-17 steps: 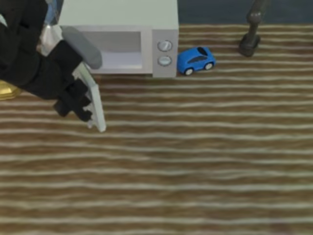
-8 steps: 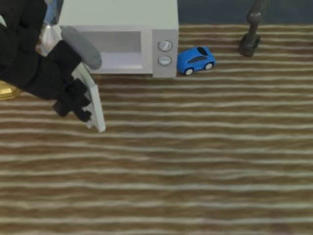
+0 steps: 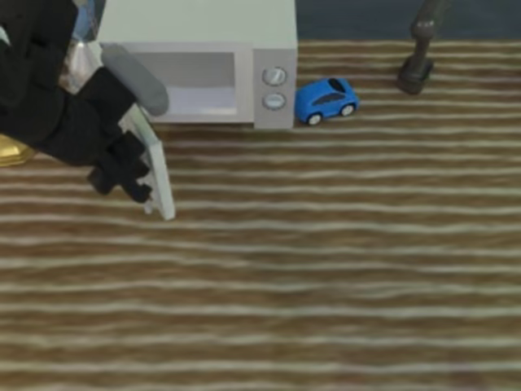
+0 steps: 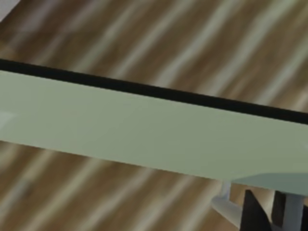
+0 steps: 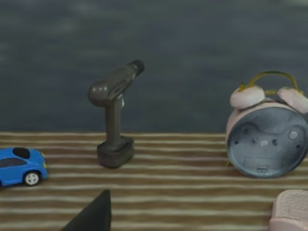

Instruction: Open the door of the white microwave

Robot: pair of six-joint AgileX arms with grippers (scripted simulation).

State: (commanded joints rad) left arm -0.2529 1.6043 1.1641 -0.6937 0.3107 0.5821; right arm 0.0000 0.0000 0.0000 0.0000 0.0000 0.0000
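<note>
Left pincer point(image 3: 134, 183) sits on the door point(image 3: 159, 175) outer edge, grip unclear; door swung wide from the white microwave point(image 3: 199, 61), long axis toward counter's near edge; right arm out of sight.

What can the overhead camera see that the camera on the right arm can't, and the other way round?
Only the top view shows the white microwave, its door swung open, and the left pincer at the door's edge. Only the right wrist view shows a pink alarm clock standing upright on the table. Both show the blue toy car, the grey drill and the striped wooden table.
</note>
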